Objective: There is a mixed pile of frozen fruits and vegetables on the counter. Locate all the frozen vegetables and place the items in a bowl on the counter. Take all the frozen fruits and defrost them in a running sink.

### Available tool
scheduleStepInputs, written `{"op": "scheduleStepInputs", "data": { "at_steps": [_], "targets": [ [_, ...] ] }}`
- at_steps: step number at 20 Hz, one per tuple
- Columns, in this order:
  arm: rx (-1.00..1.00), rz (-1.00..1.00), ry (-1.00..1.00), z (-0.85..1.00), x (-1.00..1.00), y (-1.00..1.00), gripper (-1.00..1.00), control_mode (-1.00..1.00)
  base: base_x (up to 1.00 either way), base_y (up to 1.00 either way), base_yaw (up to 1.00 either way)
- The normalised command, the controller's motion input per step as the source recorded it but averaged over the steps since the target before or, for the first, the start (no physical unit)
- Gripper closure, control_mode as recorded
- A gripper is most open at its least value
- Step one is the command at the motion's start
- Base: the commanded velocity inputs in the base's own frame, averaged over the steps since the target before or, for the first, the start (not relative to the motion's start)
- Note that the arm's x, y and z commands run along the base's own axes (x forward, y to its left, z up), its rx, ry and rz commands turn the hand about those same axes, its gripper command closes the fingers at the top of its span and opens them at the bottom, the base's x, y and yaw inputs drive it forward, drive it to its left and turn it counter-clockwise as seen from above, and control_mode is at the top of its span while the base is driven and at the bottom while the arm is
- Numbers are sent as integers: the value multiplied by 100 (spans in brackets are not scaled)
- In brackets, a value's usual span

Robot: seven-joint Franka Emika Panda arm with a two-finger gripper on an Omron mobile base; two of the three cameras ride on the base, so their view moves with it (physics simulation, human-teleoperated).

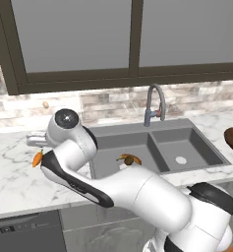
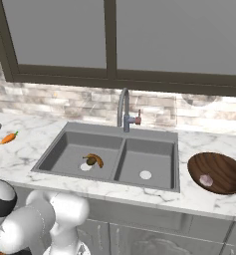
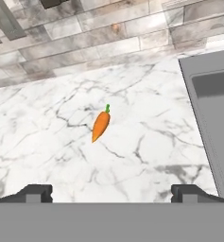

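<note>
White marble counter [image 1: 19, 162] seen in left base view; carrot [image 1: 37, 158] at left, beside arm; banana [image 1: 129, 159] in left basin of sink [image 1: 157, 147].
Right base view: carrot [image 2: 8, 138] at far left, bowl [image 2: 217, 172] at right, pinkish bulb [image 2: 206, 180] inside.
Hand view: carrot [image 3: 100, 125] at centre, gripper [image 3: 111, 194] jaws wide apart, nothing held.

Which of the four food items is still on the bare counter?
The carrot, left of the sink. The banana and kiwi are in the left basin; the bulb sits in the bowl.
</note>
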Motion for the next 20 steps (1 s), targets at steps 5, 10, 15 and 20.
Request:
{"op": "scheduleStepInputs", "data": {
  "at_steps": [5, 10, 15, 20],
  "targets": [
    [0, 0, 0, -15, 23, 12, -100, -100, 0, 0, 0],
    [0, 0, 1, -17, 23, 5, -100, -100, 0, 0, 0],
    [0, 0, 1, -17, 21, 4, -100, -100, 0, 0, 0],
    [0, 0, 3, -23, 20, 13, -100, -100, 0, 0, 0]
  ]
}}
